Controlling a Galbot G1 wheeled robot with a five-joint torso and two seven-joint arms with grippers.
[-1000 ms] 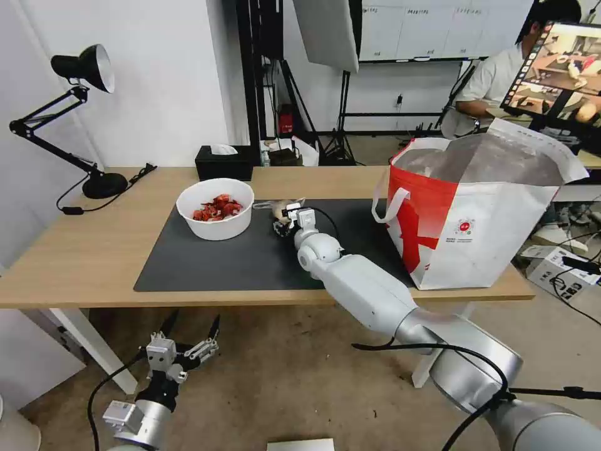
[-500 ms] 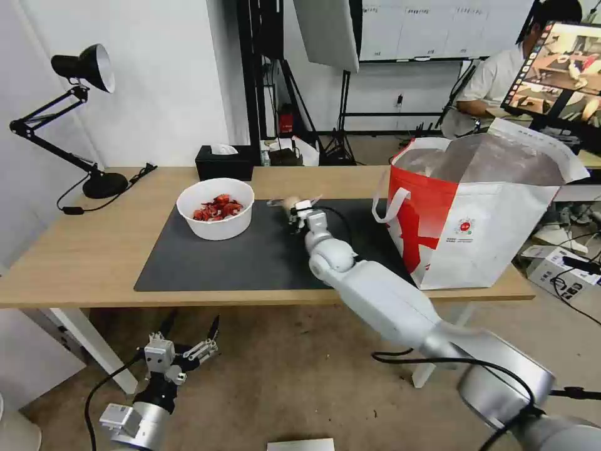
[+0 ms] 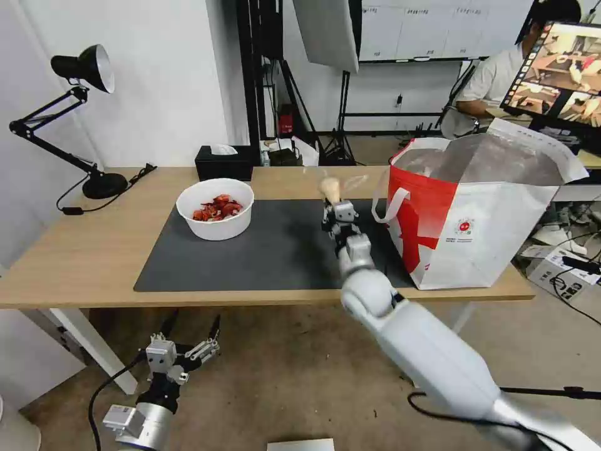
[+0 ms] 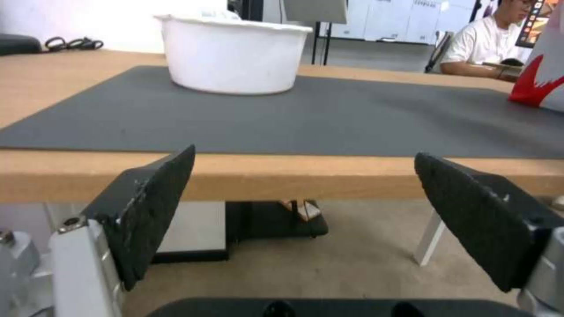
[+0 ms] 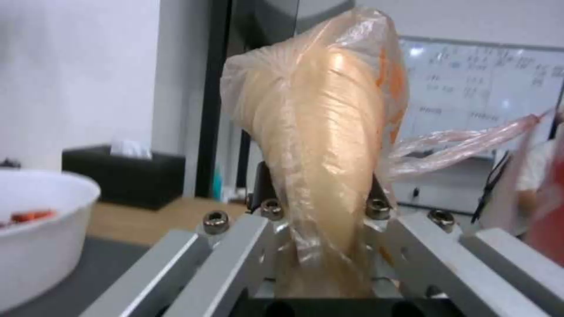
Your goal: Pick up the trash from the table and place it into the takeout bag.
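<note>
My right gripper (image 3: 334, 202) is shut on the clear bag with a yellowish lump (image 3: 330, 186), held up above the dark mat, just left of the takeout bag (image 3: 476, 213). In the right wrist view the clear bag (image 5: 320, 145) stands pinched between the jaws. The red-and-white takeout bag stands open on the table's right end. A white bowl of red scraps (image 3: 215, 208) sits on the mat's far left part; its white wall (image 4: 232, 59) is seen from the left wrist. My left gripper (image 3: 190, 333) hangs open below the table's front edge, fingers (image 4: 147, 207) wide apart.
A black tissue box (image 3: 224, 163) sits at the table's (image 3: 75, 263) back edge, and a black desk lamp (image 3: 75, 113) stands at the far left. A person sits at a screen behind the takeout bag. The mat (image 3: 250, 257) between bowl and bag is bare.
My right gripper has lifted the clear bag off the mat and carried it right toward the takeout bag. The left arm has stayed put.
</note>
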